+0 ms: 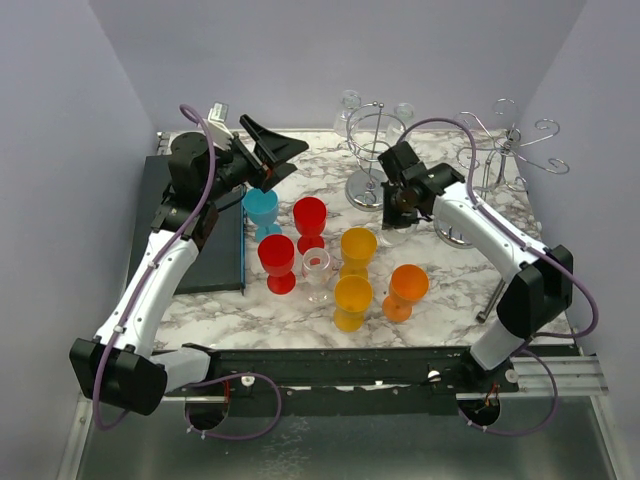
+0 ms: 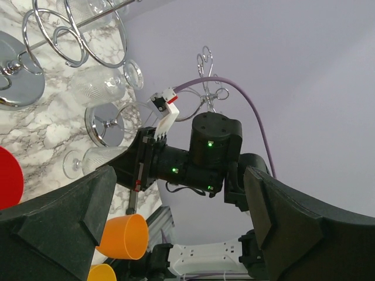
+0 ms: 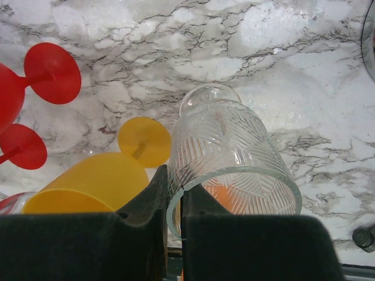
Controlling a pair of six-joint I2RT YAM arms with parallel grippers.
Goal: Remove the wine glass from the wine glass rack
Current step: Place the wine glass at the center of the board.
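Looks mostly done, going by the right wrist view: shows the clear ribbed wine glass [image 3: 225,158] pinched at its rim by the right end effector [image 3: 174,231], rim caught between the two fingers and foot turned toward the marble surface [image 3: 304,52]. Places that glass off the chrome wine glass rack [image 1: 372,150], just near of the rack's base and just far of the yellow goblet [image 1: 358,245], apart from every hook. Cannot tell from these views whether resting on the surface by the foot or hanging a little above it. Leaves, on that reading, only the last part: lowering the glass onto a bare patch beside the coloured goblets [image 1: 340,270], standing it upright, and letting go. Calls for some care, given the tilt and the thin grip on the rim alone. Shows the left end effector [image 1: 280,160] spread wide and carrying nothing, at the far left just beyond the blue goblet [image 1: 261,208], well apart from the rack. Shows also other clear glasses [image 1: 350,102] hanging on the far side of that rack, and a second wire rack [image 1: 505,150] at the far right.
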